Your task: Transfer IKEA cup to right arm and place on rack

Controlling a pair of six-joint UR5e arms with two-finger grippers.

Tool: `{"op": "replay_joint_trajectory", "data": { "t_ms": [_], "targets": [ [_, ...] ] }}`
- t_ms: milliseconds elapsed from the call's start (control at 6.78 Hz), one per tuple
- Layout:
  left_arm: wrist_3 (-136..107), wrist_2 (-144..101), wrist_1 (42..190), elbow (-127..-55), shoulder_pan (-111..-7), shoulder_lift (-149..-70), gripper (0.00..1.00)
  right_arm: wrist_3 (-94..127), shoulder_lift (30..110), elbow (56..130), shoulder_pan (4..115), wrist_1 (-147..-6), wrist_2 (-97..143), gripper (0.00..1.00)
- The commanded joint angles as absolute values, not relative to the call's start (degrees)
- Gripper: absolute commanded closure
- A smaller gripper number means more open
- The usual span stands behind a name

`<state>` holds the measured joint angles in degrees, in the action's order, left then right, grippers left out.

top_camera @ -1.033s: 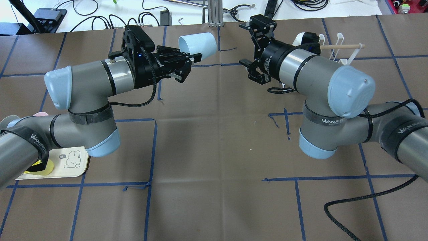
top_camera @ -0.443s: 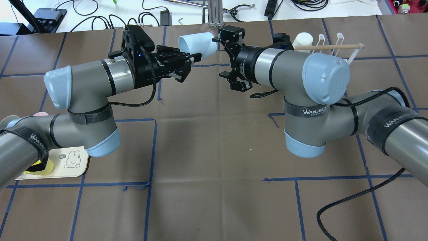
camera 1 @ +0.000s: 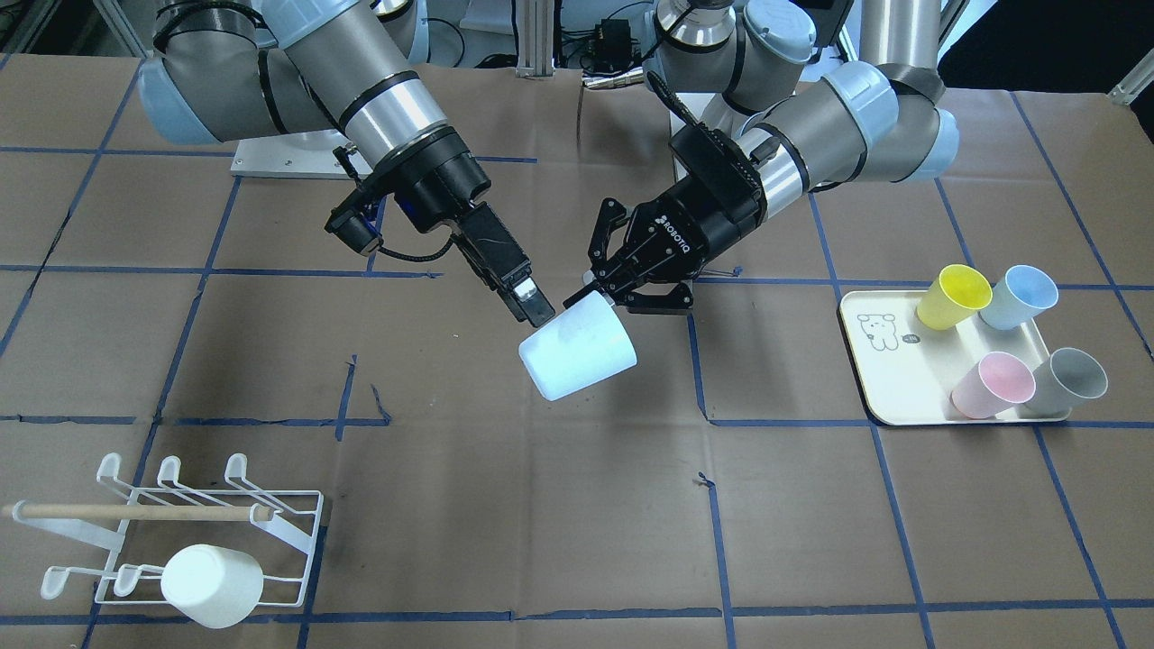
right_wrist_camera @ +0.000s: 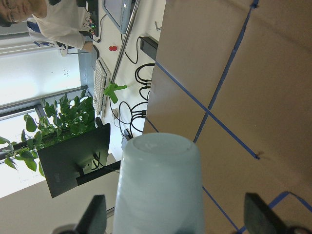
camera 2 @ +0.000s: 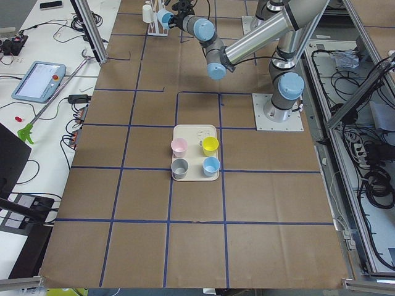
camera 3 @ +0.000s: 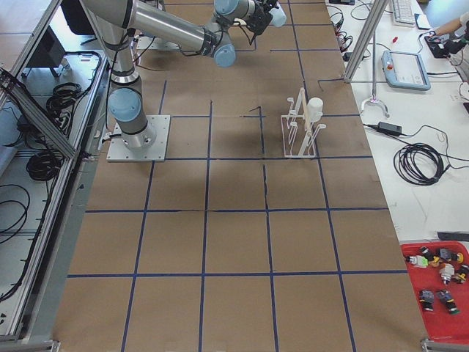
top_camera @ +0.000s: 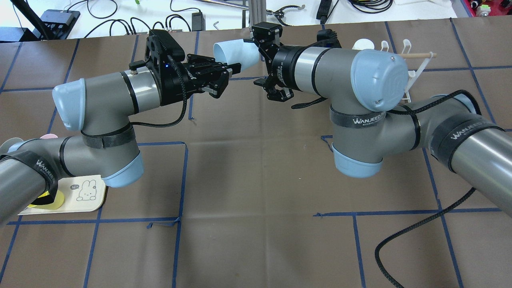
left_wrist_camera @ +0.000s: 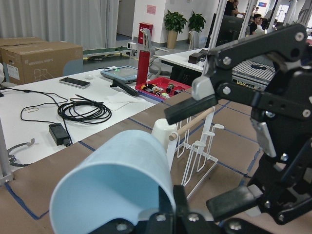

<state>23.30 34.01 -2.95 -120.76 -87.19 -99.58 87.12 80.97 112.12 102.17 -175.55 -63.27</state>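
Note:
The pale blue IKEA cup [camera 1: 577, 353] hangs on its side above the table's middle; it also shows in the overhead view [top_camera: 236, 54]. My left gripper [camera 1: 593, 293], with linked-bar fingers, is shut on the cup's rim [top_camera: 233, 68]. My right gripper [camera 1: 539, 315], with long flat fingers, is open, and its fingers [right_wrist_camera: 95, 214] stand on either side of the cup's closed base [right_wrist_camera: 161, 185] with gaps. The white wire rack [camera 1: 297, 505] with its wooden dowel stands at the table's right end [top_camera: 416, 72] and carries a white cup [camera 1: 212, 586].
A cream tray [camera 1: 888, 383] with a bear drawing lies on my left side. It holds yellow [camera 1: 954, 297], blue [camera 1: 1019, 296], pink [camera 1: 992, 386] and grey [camera 1: 1068, 383] cups. A black cable [top_camera: 404, 240] trails from the right arm over the table.
My right arm has swung left, away from the rack, and its open gripper now straddles the cup's base. The left arm and the cup have not moved.

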Motion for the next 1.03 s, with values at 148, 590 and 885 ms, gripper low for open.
{"op": "replay_joint_trajectory", "data": {
  "t_ms": [148,590,885],
  "targets": [
    [23.29,34.01,-2.9,-120.76,-87.19,-99.58,0.94,87.27,76.65,108.38,103.35,-175.52,-63.37,0.03],
    [23.2,34.01,-2.99,-120.76,-87.19,-99.49,0.94,87.45,75.76,107.58,103.71,-175.34,-62.85,0.11],
    [23.2,34.01,-2.99,-120.76,-87.19,-99.4,0.94,87.36,75.76,107.58,103.62,-175.34,-62.49,0.36]
  ]
}}
